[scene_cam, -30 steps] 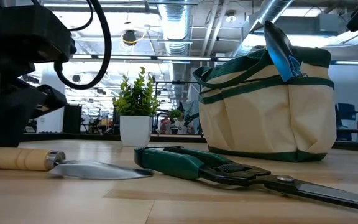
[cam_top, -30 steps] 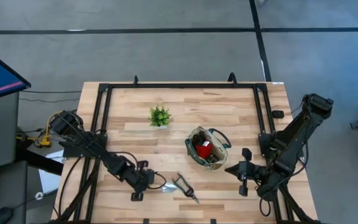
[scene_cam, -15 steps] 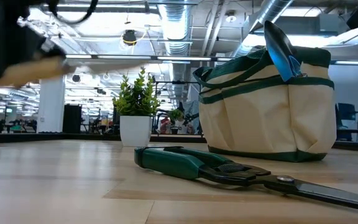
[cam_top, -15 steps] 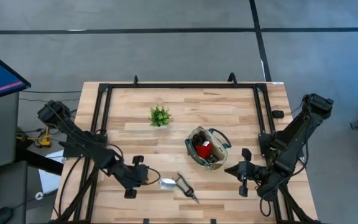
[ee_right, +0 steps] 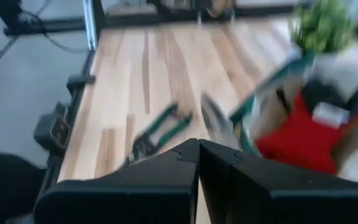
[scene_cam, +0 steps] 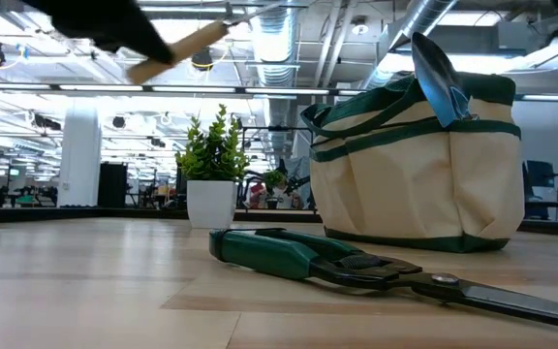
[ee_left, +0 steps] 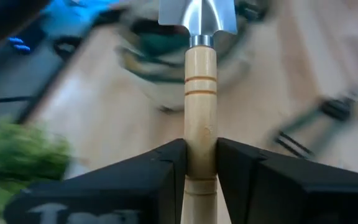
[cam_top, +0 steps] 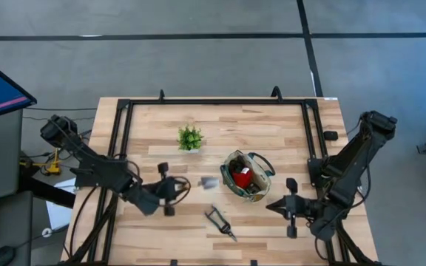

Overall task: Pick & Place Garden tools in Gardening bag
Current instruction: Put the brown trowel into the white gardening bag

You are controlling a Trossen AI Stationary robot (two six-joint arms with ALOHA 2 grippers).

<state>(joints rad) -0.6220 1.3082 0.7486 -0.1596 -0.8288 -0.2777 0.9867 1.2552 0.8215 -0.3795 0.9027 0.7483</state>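
Lifted since a second ago: left claw (ee_left: 201,163) grasps the wooden-handled trowel (ee_left: 200,93), now raised off the surface (cam_top: 272,140), blade toward the gardening bag (cam_top: 246,174). Green-handled shears (cam_top: 220,222) lie beside the bag. Right claw (ee_right: 199,157) clenched, empty, right of bag.
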